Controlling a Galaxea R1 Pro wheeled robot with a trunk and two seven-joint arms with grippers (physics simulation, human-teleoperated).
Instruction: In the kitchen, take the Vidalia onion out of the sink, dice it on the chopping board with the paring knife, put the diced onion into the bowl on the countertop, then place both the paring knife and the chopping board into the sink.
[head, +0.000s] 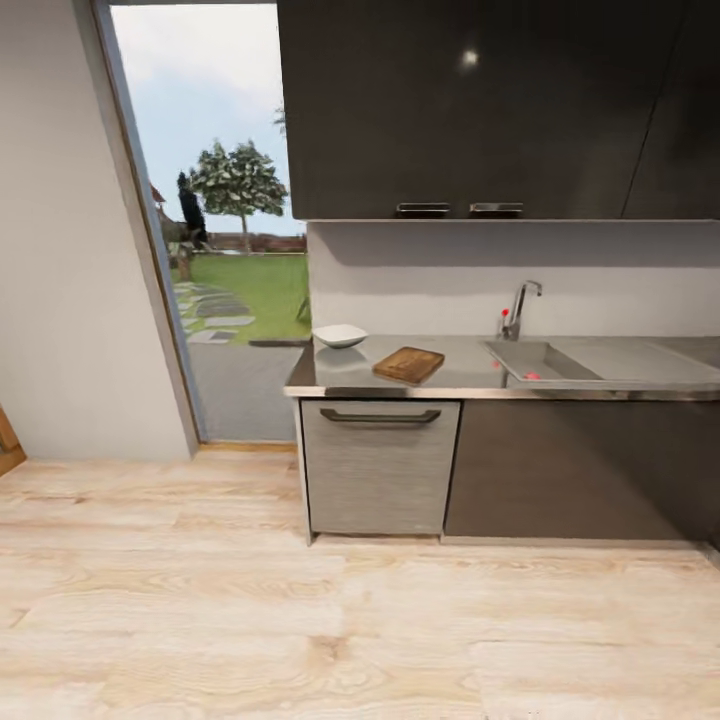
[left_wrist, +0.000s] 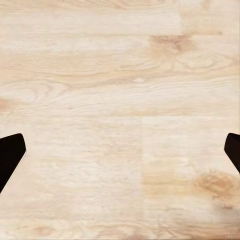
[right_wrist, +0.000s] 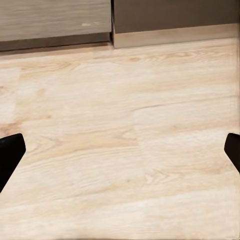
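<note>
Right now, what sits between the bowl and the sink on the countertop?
In the head view, the chopping board lies between the bowl and the sink, on the countertop, touching neither.

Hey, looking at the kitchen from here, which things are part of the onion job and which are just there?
For the job:
bowl
chopping board
sink
countertop
small pinkish thing in the sink, possibly the onion

Just there:
tap
upper cabinets
wooden floor
doorway to the garden
</note>
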